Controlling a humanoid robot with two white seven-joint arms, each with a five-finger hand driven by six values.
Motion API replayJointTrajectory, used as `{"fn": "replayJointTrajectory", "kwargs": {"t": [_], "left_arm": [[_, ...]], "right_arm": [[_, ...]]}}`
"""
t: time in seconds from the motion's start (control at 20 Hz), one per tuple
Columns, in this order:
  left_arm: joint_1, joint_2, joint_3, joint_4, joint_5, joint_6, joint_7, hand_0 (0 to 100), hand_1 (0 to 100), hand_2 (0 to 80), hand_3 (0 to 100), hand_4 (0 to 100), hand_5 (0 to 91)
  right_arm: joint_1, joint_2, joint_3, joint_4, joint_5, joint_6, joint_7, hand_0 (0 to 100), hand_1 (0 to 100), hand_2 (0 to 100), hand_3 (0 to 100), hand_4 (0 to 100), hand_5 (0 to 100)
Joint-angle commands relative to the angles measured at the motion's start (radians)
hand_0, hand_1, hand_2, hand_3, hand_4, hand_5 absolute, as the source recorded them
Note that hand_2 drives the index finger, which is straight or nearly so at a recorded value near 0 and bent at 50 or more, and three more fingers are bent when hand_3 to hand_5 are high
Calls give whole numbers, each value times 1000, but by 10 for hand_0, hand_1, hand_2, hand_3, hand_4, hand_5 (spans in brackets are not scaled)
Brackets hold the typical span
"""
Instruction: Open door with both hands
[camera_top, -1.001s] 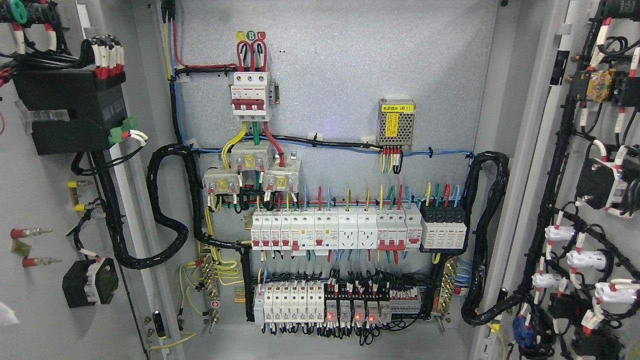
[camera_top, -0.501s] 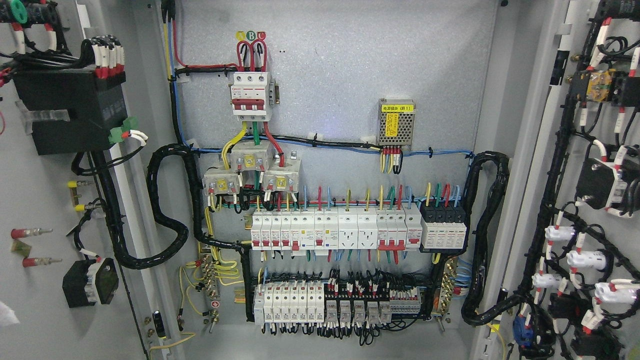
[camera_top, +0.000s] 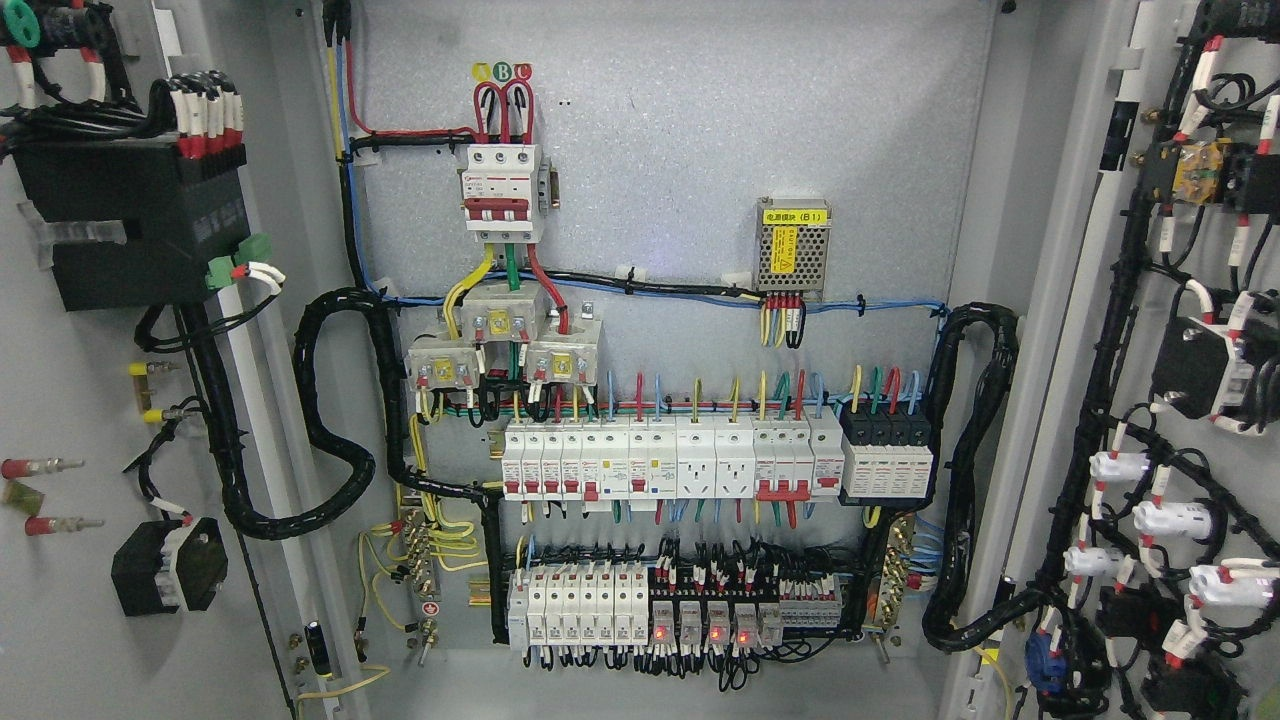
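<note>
grey cabinet backplate (camera_top: 700, 150) exposed, breaker rows (camera_top: 670, 470) mid-panel, red relay lamps lit low. left door (camera_top: 70, 620) and right door (camera_top: 1180, 120) both swung wide at frame edges. no hands visible; finger state cannot tell.

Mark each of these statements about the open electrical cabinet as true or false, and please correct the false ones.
1. Both cabinet doors stand open. True: the left door and the right door are swung out, showing the back panel.
2. A robot hand grips the right door. False: no hand is in view.
3. Small red lights glow on the bottom row of relays. True.
4. The main breaker at the top has a blue lever. False: its lever is red.
5. The small power supply carries a yellow label. True.
6. The left door is bare inside. False: a black box and wiring are mounted on it.
</note>
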Motion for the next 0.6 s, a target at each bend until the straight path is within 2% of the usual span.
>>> {"fn": "replayJointTrajectory", "kwargs": {"t": [0.0,0.25,0.45,0.55], "left_arm": [[21,-27,105,-5,15,1,-15,288,0,27,28,34,0],[23,-29,107,18,12,1,-21,288,0,27,27,34,0],[33,-30,146,32,12,1,-49,288,0,27,27,36,0],[33,-30,168,44,14,1,-58,288,0,27,28,35,0]], "right_arm": [[17,-43,-6,-34,-7,-4,1,218,0,0,0,0,0],[47,-45,-28,-36,-12,-14,2,218,0,0,0,0,0],[47,-72,-63,-30,-98,-13,2,218,0,0,0,0,0],[47,-75,-75,-28,-102,-14,4,218,0,0,0,0,0]]}}
